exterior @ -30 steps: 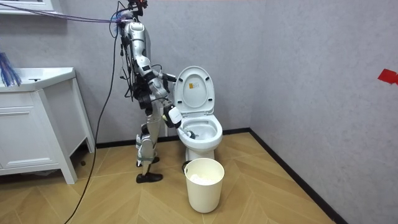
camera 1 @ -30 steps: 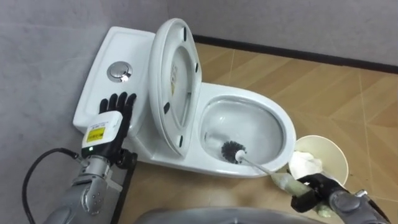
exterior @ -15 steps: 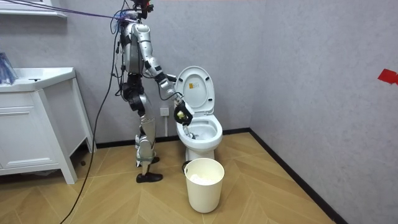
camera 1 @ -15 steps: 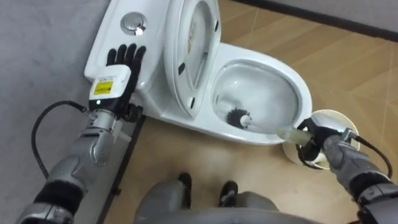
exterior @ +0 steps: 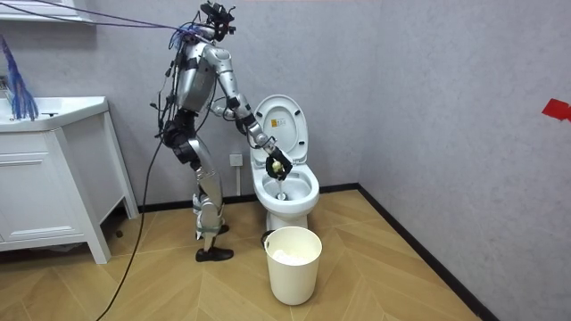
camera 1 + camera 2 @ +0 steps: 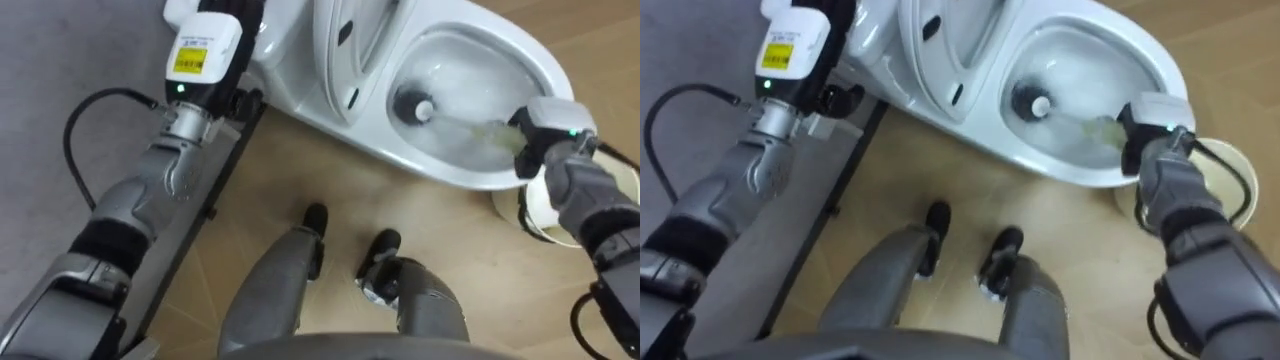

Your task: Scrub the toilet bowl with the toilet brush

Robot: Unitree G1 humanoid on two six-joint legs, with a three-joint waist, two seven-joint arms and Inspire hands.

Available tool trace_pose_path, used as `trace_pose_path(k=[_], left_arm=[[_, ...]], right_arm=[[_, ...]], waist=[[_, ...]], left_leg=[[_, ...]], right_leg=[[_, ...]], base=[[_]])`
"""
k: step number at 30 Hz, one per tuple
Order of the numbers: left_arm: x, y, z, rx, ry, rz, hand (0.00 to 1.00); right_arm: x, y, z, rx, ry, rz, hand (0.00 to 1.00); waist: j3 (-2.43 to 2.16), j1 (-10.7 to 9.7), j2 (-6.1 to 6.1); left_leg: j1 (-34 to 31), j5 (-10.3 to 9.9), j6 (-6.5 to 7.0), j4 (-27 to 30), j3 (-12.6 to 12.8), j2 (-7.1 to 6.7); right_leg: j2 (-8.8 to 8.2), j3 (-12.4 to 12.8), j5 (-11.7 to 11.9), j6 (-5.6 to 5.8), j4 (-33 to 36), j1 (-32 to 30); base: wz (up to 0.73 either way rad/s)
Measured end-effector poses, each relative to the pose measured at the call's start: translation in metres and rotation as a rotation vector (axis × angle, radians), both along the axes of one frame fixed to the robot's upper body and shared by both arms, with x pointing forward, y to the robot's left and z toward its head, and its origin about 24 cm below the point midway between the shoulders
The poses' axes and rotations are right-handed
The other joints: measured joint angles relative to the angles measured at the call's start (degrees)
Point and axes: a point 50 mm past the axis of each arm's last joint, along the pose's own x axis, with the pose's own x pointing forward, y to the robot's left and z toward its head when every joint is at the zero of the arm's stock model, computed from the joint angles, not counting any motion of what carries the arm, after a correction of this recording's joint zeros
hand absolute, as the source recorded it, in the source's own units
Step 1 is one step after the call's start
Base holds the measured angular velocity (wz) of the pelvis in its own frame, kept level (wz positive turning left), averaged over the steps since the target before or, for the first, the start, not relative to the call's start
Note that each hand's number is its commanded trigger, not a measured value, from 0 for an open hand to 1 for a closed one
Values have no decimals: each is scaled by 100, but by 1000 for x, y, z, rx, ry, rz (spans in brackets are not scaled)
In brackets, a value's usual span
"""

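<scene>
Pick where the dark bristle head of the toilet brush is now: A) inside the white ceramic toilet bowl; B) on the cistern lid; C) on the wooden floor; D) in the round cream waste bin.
A: the dark bristle head sits down inside the white ceramic toilet bowl, with the right hand closed round the brush's pale handle.

The right hand [image 6: 548,140] grips the toilet brush [image 6: 413,107]; its dark head is inside the toilet bowl [image 6: 432,166]. The left hand [image 6: 205,45] is beside the raised seat [image 6: 352,50].

Yellow label [image 6: 193,58] on the left hand [image 6: 224,24], its print illegible
</scene>
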Motion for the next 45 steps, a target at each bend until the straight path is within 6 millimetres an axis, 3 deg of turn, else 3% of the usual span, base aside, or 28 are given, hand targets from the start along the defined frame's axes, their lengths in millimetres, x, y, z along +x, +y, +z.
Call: trace_pose_path(k=[2,5,10,16,24,30,32,34,36,39,45], left_arm=[[-2,0,0,-7,-10,-1,0],[0,-1,11,-43,-50,-7,0],[0,2,19,-86,-86,7,0],[-1,10,17,-75,-97,91,0],[-7,24,1,-33,-25,188,0],[-11,29,-9,-11,30,233,0],[-13,31,-14,-1,52,237,0],[-15,32,-19,9,73,239,0],[-16,31,-20,10,83,237,0],[-19,32,-23,14,97,241,0],[-26,37,-28,-1,113,259,0]], right_arm=[[5,0,5,34,-24,-39,100],[12,-6,13,127,-51,-131,100],[8,-18,14,405,-107,-374,100],[4,-23,12,681,-171,-575,100],[-3,-29,7,768,-180,-668,100],[-3,-26,6,605,-128,-540,100],[0,-22,6,514,-96,-460,100],[2,-4,0,375,-33,-290,100],[-1,7,-7,274,7,-203,100],[-9,9,-11,175,19,-117,100],[-18,16,-8,15,9,43,100]], waist=[[7,52,-13],[75,81,-138],[103,68,-219],[96,-231,-210],[60,-293,-148],[16,-239,-64],[-25,-205,4],[-62,-163,65],[-70,-121,81],[-80,-30,105],[-135,-46,185]], left_leg=[[-67,4,-6,-4,49,9],[-127,44,-10,-59,127,1],[-259,73,0,-13,191,-21],[-379,149,43,69,196,-95],[-308,173,73,188,189,-105],[-238,178,72,179,212,-103],[-239,179,70,175,209,-86],[-213,179,60,166,208,-78],[-169,186,46,134,230,-47],[-85,174,27,55,277,11],[-60,118,-48,6,235,112]], right_leg=[[-3,14,-9,-14,27,-73],[-98,92,-89,-32,223,-271],[-148,176,-105,-32,390,-477],[-265,192,-125,-21,556,-634],[-301,153,-121,-18,625,-542],[-311,181,-106,-32,678,-498],[-278,167,-80,-39,630,-475],[-222,157,-60,-46,554,-433],[-180,162,-37,-54,475,-384],[-128,180,-9,-64,350,-302],[42,110,48,-114,76,-160]], base=[[-4],[0],[-1],[1],[0],[-2],[-6],[0],[-3],[-11],[-1]])
